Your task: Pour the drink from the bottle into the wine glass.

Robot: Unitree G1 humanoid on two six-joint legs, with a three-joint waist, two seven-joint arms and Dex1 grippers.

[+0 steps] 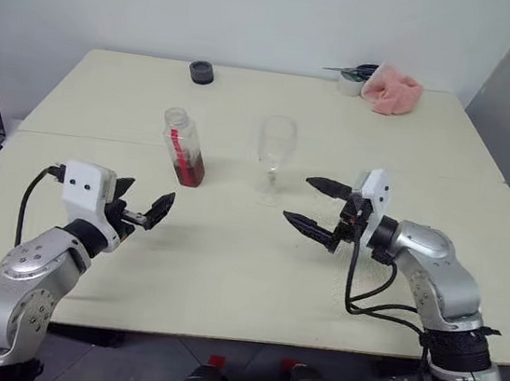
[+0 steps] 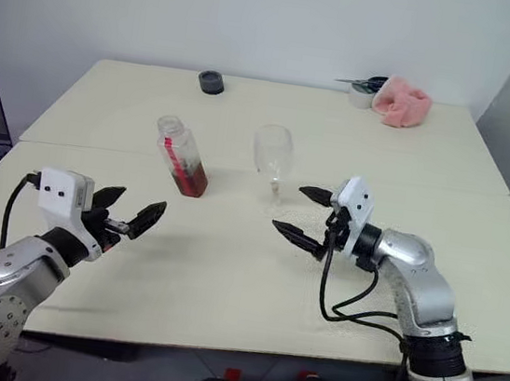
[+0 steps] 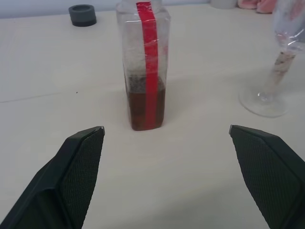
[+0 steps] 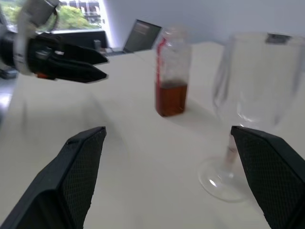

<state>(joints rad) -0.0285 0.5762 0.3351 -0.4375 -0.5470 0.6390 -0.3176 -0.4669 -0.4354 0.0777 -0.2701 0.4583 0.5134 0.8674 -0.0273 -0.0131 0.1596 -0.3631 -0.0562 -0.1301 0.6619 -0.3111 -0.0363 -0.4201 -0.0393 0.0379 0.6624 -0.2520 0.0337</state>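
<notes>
1. The table (image 1: 225,271) is the biggest thing I see, pale and flat, and everything stands on it. I will use the bottle as my marker for places.
2. My right gripper (image 1: 314,205) hangs well above the table on the wine glass side of the bottle, nearer to me, its two fingers spread wide and holding nothing.
3. My left gripper (image 1: 143,206) is nearer to me than the bottle, pointing at it, fingers also spread wide and empty.
4. The bottle (image 1: 184,146) stands upright with no cap on. It is clear plastic with a red strip. I think it is light and a bit squashy, so I would take it by the flat sides around the middle and not squeeze hard.
5. The wine glass (image 1: 274,158) stands upright beside the bottle, a little apart from it, and looks empty. It could break or tip easily, so I would hold it low on the stem, or leave it alone.
6. The drink (image 3: 145,105) is reddish brown and sits low in the bottle. I would have to tilt far to pour.
7. A black round lid (image 1: 201,72) lies far behind the bottle.
</notes>
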